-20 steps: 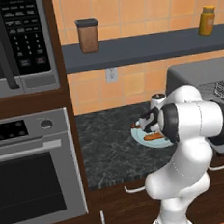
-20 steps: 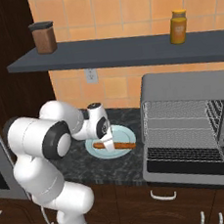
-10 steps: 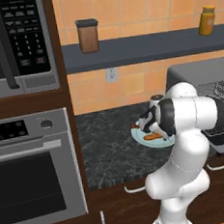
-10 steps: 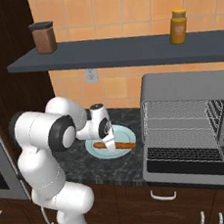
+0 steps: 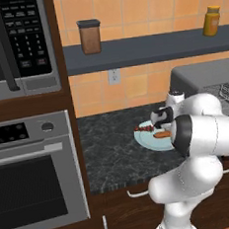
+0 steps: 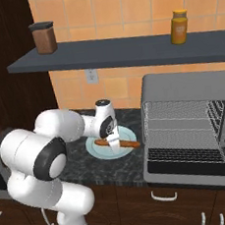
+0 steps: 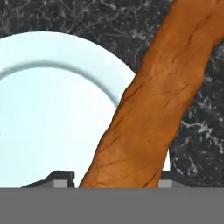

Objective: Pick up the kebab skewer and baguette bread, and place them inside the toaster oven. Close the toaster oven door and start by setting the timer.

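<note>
Straddling the baguette bread [image 7: 151, 113], the jaws [image 7: 115, 178] sit low over the pale blue plate [image 7: 48, 109], one dark tip on each side of the loaf; the tips press on the crust and hold it. In the hand view the orange-brown loaf runs on a slant from between the tips out past the plate's rim and over the dark marbled table [image 7: 87, 17]. From the right base view the baguette bread hangs in the jaws just above the plate [image 6: 101, 151] with one end overhanging the rim on the toaster oven's side. In the left base view the kebab skewer [image 5: 146, 129], thin with small dark chunks, rests on the same plate just beside the loaf. The toaster oven [image 6: 189, 120] stands near the plate on the table, its toaster oven door [image 6: 185, 160] dropped open and flat, the wire rack showing inside. Above, a shelf [image 6: 122, 51] carries a brown canister [image 6: 43, 37] and a yellow jar [image 6: 178, 27]. The microwave's [image 5: 15, 44] keypad has markings too small to read.
</note>
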### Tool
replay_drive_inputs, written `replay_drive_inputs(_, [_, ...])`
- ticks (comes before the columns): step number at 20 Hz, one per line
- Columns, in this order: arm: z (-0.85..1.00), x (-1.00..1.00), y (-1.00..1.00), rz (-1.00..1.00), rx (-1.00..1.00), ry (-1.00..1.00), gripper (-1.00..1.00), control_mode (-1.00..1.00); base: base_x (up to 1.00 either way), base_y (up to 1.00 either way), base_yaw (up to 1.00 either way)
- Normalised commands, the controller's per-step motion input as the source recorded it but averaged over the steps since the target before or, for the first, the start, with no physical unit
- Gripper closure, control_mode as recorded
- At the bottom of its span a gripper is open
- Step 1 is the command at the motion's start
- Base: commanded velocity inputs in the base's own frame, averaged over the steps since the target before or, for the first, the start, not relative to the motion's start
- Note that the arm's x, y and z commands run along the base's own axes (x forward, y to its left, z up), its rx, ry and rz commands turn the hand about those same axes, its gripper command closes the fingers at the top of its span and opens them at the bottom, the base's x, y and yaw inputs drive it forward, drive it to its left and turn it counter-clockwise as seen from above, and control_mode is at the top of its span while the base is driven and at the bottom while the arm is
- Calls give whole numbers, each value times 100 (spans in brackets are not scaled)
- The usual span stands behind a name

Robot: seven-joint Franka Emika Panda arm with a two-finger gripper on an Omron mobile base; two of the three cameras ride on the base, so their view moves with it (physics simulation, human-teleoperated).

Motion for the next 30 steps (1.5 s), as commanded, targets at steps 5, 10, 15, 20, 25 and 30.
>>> replay_drive_inputs(5, [100,-95,-27,3,5,-9,100,-100,0,0,0])
replay_drive_inputs(10, [80,-63,-78,2,0,-25,100,-100,0,0,0])
replay_drive_inputs(15, [41,-27,-100,6,0,-31,100,-100,0,0,0])
replay_drive_inputs(20, [54,11,-96,3,4,-12,100,-100,0,0,0])
replay_drive_inputs(25, [19,30,-76,3,12,-3,100,-100,0,0,0])
replay_drive_inputs(30, [-6,43,-57,1,19,0,100,-100,0,0,0])
